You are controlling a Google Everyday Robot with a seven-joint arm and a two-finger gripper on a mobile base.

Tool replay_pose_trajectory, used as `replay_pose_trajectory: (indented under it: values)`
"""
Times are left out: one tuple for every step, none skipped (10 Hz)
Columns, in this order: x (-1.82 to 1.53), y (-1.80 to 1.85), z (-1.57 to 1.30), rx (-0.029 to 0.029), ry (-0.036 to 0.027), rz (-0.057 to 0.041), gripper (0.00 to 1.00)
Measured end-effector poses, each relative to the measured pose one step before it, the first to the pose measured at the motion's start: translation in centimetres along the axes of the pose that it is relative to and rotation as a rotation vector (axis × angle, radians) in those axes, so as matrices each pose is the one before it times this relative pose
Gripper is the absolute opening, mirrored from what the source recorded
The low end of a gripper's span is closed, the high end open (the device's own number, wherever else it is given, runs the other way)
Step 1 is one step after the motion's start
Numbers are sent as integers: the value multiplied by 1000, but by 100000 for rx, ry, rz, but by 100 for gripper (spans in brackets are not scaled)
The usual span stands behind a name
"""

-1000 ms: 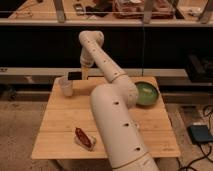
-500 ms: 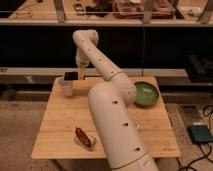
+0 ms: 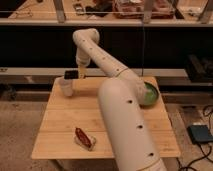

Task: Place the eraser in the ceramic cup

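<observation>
— Where are the fingers?
— The gripper [image 3: 79,73] is at the upper left of the frame. It is pinched tight on one end of the eraser [image 3: 71,75].
— And the eraser?
— It sticks out flat, right over the ceramic cup [image 3: 66,87]. I can't tell if it touches the rim.
— Is it hard to hold?
— I think it is light, stiff and smooth (so it could slip). Holding the end looks right. It may need tipping to fit in.
— Anything else?
— The cup could break if bumped. The green bowl [image 3: 151,94] sits far right and the red packet [image 3: 85,138] lower down on the wooden table [image 3: 60,125].
</observation>
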Motion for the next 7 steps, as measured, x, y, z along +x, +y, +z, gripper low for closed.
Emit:
replay_pose_trajectory:
  values:
    - [-297,119,-154,2371,-796,-1826,0]
    - [-174,343,-107,1560,-461,-1602,0]
    - [-110,1241,150,164,-439,-2231,0]
    - [-65,970,354,-1320,-508,-471,0]
    - [-146,1019,439,-1494,-1020,-146,0]
    - [-344,843,401,-1245,-1807,248,0]
    - [-131,277,231,-434,-876,265,0]
